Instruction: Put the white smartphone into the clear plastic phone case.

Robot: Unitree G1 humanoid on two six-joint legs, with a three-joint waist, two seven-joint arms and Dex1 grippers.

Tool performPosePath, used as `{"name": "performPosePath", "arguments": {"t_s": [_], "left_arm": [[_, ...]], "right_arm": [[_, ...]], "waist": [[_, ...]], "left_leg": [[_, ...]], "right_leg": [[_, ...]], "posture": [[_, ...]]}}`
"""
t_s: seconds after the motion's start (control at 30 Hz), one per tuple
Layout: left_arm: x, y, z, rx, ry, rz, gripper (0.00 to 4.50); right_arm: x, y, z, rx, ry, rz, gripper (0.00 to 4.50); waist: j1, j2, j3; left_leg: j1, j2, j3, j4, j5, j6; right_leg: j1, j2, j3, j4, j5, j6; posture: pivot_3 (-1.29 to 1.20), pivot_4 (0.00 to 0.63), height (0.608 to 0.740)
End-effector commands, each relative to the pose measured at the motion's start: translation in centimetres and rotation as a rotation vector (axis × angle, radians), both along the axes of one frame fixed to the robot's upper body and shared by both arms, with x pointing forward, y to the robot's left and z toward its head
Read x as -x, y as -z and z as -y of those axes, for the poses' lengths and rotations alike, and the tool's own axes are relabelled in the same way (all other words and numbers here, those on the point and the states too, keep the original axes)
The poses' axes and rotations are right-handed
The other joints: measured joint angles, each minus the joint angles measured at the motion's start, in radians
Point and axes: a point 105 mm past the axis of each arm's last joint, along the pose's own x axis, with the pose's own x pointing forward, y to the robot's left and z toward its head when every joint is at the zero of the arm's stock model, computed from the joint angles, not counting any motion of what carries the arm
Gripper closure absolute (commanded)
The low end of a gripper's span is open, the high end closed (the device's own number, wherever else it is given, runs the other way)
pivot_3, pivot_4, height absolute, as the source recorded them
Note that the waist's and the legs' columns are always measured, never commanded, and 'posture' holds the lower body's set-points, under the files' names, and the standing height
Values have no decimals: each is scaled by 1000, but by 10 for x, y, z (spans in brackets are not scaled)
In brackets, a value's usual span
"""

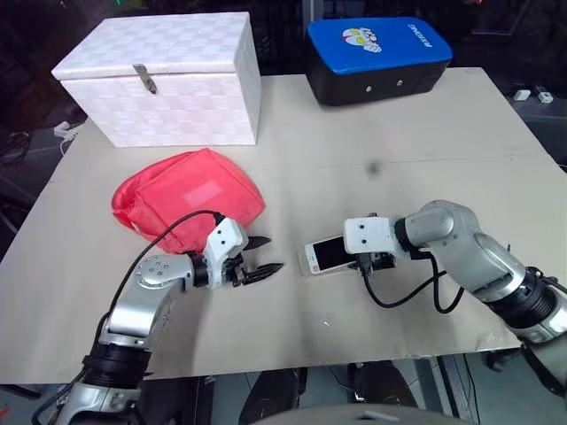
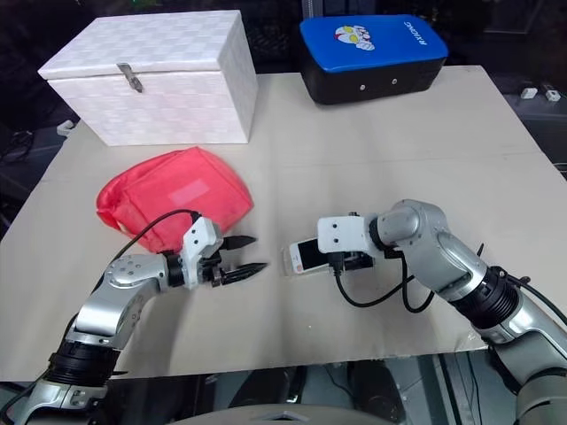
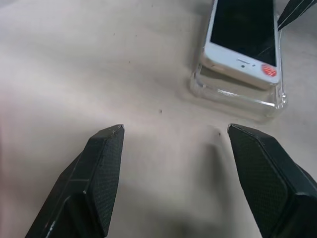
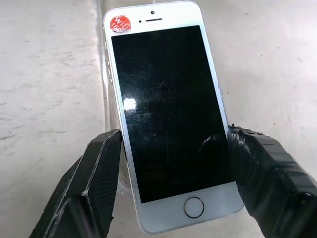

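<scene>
White smartphone sits near the middle of the beige table, screen up, with a small red sticker at one top corner and a round home button at the other end. Its long sides are pinched between the two black fingers of the right gripper, one finger against each edge near the home-button end. The phone lies over the clear plastic phone case, and it is not seated flush: at the sticker end the white body rides tilted above the case's see-through rim, which juts out past it onto the table.

The left gripper hovers just above the table to the left of the phone, close but apart from it, pointing toward the case's free end. Its fingers are spread wide with nothing between them.

Behind the left arm lies a red cloth bag. At the far edge of the table stand a white box with a metal latch and, to its right, a blue-topped black case.
</scene>
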Motion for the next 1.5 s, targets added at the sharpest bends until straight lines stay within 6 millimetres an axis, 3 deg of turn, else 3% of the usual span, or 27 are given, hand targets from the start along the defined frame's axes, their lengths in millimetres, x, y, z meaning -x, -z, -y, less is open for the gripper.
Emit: {"name": "performPosePath", "arguments": {"t_s": [0.03,0.7,0.73,0.8,0.93,1.1,1.17,1.2,1.3,1.37,1.47,1.5], "left_arm": [[-1,-13,-2,8,0,47,1095],[-1,-11,4,6,11,66,1095],[-1,-11,4,6,11,66,1095],[-2,-11,4,6,13,70,1095],[-2,-12,4,6,18,75,1095],[7,-19,11,82,69,71,1095],[15,-22,14,115,101,62,1095],[17,-23,15,133,109,53,1355],[26,-25,18,148,157,22,2274],[28,-25,19,149,167,5,3267],[27,-23,20,134,170,-5,4308],[26,-23,20,131,163,-5,4440]], "right_arm": [[10,1,0,51,-53,-43,1664],[18,1,-4,7,18,-127,1664],[18,1,-5,3,18,-127,628],[20,0,-5,-3,9,-127,51],[17,-6,-5,-30,16,-103,51],[13,-30,-8,-182,80,-133,51],[14,-33,-7,-225,102,-158,953],[14,-34,-7,-241,107,-165,1432],[18,-36,-14,-310,122,-224,2627],[19,-36,-22,-376,141,-253,3600],[21,-25,-35,-406,125,-264,4500],[20,-23,-38,-418,128,-272,4500]], "waist": [[1,0,0],[0,0,0],[0,0,0],[0,0,0],[-1,0,0],[-2,0,0],[-2,0,0],[-1,0,0],[-1,0,0],[-1,0,0],[-3,0,0],[-3,0,0]], "left_leg": [[0,0,0,0,0,0],[0,0,0,0,0,0],[0,0,0,0,0,0],[0,0,0,0,0,0],[0,0,0,0,0,0],[0,0,0,0,0,0],[0,0,0,0,0,0],[0,0,0,0,0,0],[0,0,0,0,0,0],[0,0,0,0,0,0],[0,0,0,0,0,0],[0,0,0,0,0,0]], "right_leg": [[0,0,0,0,0,0],[0,0,0,0,0,0],[0,0,0,0,0,0],[0,0,0,0,0,0],[0,0,0,0,0,0],[0,0,0,0,0,0],[0,0,0,0,0,0],[0,0,0,0,0,0],[0,0,0,0,0,0],[0,0,0,1,0,0],[0,0,0,1,0,0],[0,0,0,1,0,0]], "posture": [[0,150,740],[0,150,740],[0,150,740],[0,150,740],[0,150,740],[0,150,740],[0,150,740],[0,150,740],[0,150,740],[0,150,740],[0,150,740],[0,150,740]]}}
